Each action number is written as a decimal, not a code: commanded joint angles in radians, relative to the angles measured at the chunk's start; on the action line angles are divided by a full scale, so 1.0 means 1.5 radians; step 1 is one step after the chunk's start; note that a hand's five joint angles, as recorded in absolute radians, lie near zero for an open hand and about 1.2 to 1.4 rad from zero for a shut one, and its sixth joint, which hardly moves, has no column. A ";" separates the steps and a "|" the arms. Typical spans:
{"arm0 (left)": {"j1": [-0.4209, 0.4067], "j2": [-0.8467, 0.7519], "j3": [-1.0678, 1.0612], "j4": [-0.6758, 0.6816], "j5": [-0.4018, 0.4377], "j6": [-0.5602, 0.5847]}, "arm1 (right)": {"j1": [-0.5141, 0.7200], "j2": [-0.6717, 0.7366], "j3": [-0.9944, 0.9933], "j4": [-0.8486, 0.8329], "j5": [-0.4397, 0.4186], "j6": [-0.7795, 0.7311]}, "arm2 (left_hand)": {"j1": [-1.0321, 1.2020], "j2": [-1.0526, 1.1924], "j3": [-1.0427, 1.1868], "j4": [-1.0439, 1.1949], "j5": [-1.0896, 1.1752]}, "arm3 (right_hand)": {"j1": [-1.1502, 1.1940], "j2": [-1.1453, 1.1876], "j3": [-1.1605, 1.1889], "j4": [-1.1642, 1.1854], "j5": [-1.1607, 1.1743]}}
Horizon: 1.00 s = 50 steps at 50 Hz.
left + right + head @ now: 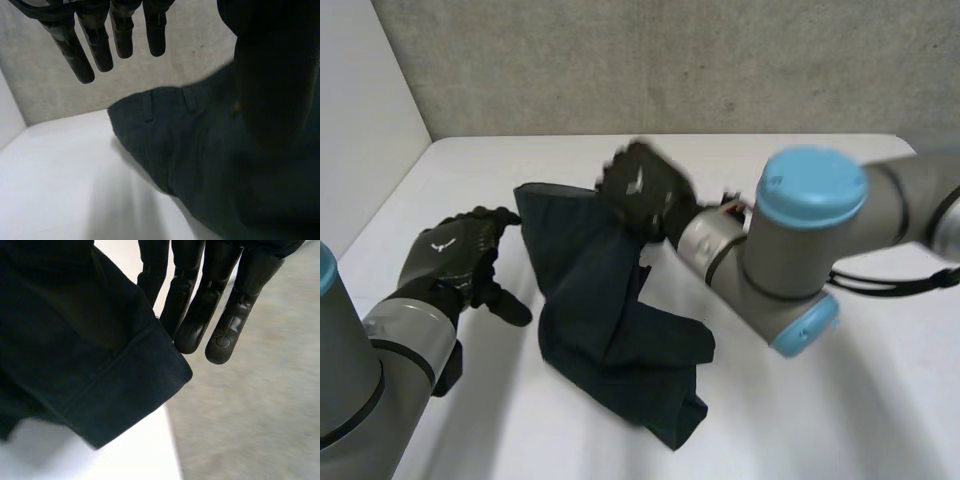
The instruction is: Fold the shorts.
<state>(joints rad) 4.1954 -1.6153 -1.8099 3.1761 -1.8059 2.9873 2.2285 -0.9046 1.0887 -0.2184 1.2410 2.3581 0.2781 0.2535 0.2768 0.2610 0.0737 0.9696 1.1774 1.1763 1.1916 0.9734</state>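
Note:
The dark navy shorts hang crumpled from my right hand, with the lower part piled on the white table. That hand is at the far upper edge of the cloth, by the waistband, and pinches it. In the right wrist view a hemmed corner of the shorts lies against the fingers. My left hand hovers open just left of the shorts, apart from them. In the left wrist view its straight fingers point toward the belt-loop edge of the shorts.
A grey concrete wall runs behind the table's far edge, and a white side panel closes off the left. My right arm reaches across the table's right half.

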 commanded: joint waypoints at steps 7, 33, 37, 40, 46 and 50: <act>-0.011 -0.063 0.051 -0.008 0.022 -0.145 | 0.001 -0.137 -0.066 0.125 0.147 0.063 | -0.045 -0.029 -0.044 -0.034 -0.025 | 0.284 0.146 0.147 0.136 0.166; -0.157 -0.382 0.256 -0.013 0.022 -0.152 | -0.001 -0.221 0.033 0.159 0.217 0.070 | 0.211 0.228 0.212 0.223 0.231 | 0.284 0.146 0.147 0.136 0.166; -0.154 -0.410 0.297 -0.017 0.012 -0.140 | -0.007 -0.248 0.053 0.160 0.217 0.069 | 0.745 0.761 0.746 0.756 0.765 | 0.284 0.146 0.147 0.136 0.166; -0.147 -0.416 0.324 -0.035 0.003 -0.135 | -0.009 -0.258 0.075 0.176 0.217 0.062 | 0.745 0.762 0.746 0.757 0.765 | 0.284 0.146 0.147 0.136 0.166; -0.021 -0.396 0.413 -0.101 0.000 -0.047 | -0.025 -0.259 0.118 0.237 0.215 0.061 | 0.745 0.762 0.746 0.757 0.765 | 0.284 0.146 0.147 0.136 0.166; 0.043 -0.400 0.513 -0.115 0.013 0.087 | -0.039 -0.259 0.151 0.252 0.209 0.069 | 0.745 0.762 0.746 0.757 0.765 | 0.284 0.146 0.147 0.136 0.166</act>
<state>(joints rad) 4.1079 -2.2234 -1.2231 3.0499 -1.8062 2.8784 2.1978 -1.2950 1.2519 0.1112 1.5628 2.4510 1.1149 1.1925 1.1859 1.1957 0.9853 0.9749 1.1774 1.1865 1.1921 0.9734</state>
